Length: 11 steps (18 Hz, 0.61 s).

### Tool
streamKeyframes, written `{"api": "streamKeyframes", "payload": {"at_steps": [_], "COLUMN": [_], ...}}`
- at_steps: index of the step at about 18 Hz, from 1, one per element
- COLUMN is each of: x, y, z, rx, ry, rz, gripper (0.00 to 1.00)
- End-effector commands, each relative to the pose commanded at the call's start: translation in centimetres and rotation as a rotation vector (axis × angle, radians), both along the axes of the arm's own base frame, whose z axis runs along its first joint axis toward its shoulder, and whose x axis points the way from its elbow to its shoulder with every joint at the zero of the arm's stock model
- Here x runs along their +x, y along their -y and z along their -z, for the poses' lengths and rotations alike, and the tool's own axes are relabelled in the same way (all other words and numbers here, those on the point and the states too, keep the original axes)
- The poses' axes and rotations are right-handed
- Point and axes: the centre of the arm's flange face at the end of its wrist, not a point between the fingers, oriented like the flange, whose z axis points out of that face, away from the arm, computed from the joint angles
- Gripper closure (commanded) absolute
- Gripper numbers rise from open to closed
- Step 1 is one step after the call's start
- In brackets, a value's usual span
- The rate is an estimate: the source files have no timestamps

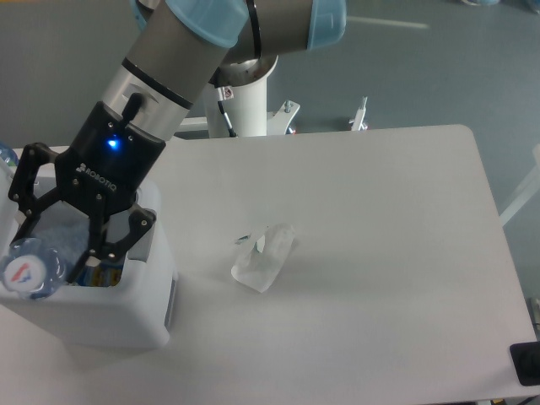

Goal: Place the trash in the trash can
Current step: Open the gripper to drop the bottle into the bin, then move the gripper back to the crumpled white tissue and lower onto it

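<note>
The trash can (101, 316) is a boxy white bin at the table's left front edge, with a grey panel (171, 299) on its right side. My gripper (57, 249) hangs directly over its open top, fingers spread wide apart. The crushed bluish clear bottle (32, 268) is in the air above the bin's opening, between the fingers, its round end with a red and blue mark toward the front left. The fingers do not seem to press on it. The crumpled white wrapper (264, 256) lies on the table, right of the bin and well apart from the gripper.
The white table (380, 253) reaches to the right and back. The robot's white base (245, 105) stands at the back edge. A bluish clear thing (5, 156) shows at the far left edge. A dark object (527, 363) sits at the front right corner.
</note>
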Motion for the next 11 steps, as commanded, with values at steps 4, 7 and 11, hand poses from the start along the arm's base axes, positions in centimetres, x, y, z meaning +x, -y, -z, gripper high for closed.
{"api": "streamKeyframes", "payload": {"at_steps": [4,7,11], "x": [-6.0,-9.2,-13.5], "y": [3.2,5.1,7.9], "z": [0.1,0.2,3.2], "rx": [0.0,0.0,-0.033], "ry": [0.002,-0.003,-0.003], "rz": [-0.103,-0.156,-0.207], "gripper": [0.0,0.0,0.0]}}
